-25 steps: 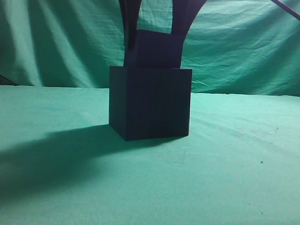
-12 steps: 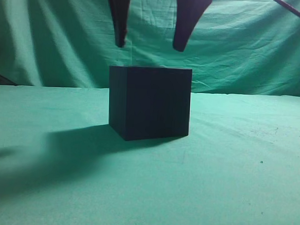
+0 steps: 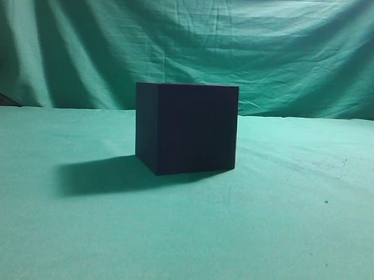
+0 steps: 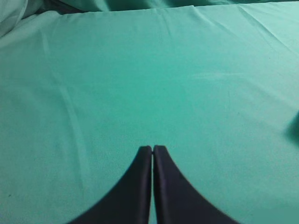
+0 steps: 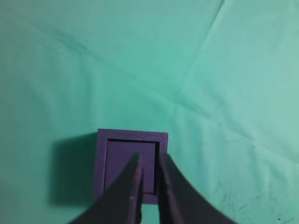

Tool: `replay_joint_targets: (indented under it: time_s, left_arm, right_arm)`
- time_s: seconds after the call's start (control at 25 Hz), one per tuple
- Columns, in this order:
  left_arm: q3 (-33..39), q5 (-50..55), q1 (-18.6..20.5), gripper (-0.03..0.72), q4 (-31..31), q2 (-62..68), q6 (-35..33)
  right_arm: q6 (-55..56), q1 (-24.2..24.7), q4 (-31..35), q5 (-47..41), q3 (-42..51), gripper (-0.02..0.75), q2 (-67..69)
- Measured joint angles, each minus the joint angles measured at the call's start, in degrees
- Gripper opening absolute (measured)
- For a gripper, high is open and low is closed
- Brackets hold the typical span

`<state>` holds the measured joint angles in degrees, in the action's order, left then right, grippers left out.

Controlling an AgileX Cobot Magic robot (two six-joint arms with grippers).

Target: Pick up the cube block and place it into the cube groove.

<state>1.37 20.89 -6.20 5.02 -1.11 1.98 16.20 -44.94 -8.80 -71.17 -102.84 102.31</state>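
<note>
The cube groove (image 3: 186, 128), a large near-black box, stands mid-table in the exterior view, where neither gripper shows. In the right wrist view I look down on its purple rim (image 5: 132, 134). The cube block (image 5: 122, 156) sits inside the opening, its lighter purple top face just below the rim. My right gripper (image 5: 148, 157) hangs above the box and is empty, its fingers blurred with a narrow gap between them. My left gripper (image 4: 152, 147) is shut and empty over bare green cloth, away from the box.
Green cloth covers the table (image 3: 294, 230) and hangs as a backdrop (image 3: 300, 52). The box casts a shadow to its left (image 3: 100, 174). A dark patch shows at the right edge of the left wrist view (image 4: 294, 126).
The right gripper let go of the cube block over the box, which dropped into the groove. The gripper then rose out of the exterior view and its fingers drew close together.
</note>
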Motion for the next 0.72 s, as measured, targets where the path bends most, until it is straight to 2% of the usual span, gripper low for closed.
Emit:
replay_joint_targets:
  time_s: [0.04, 0.28, 0.64, 0.72]
  left_arm:
    - [0.0, 0.0, 0.0, 0.000, 0.0, 0.0, 0.0]
    - [0.0, 0.0, 0.0, 0.000, 0.0, 0.0, 0.0]
    - [0.0, 0.0, 0.0, 0.000, 0.0, 0.0, 0.0]
    - [0.0, 0.0, 0.0, 0.000, 0.0, 0.0, 0.0]
  right_arm:
    - [0.0, 0.0, 0.0, -0.1, 0.0, 0.064, -1.7]
    - [0.0, 0.0, 3.0, -0.5, 5.8, 0.073, -15.3]
    - [0.0, 0.0, 3.4, -1.3, 27.3, 0.073, -42.1]
    - [-0.1, 0.0, 3.4, -1.3, 29.4, 0.073, -45.1]
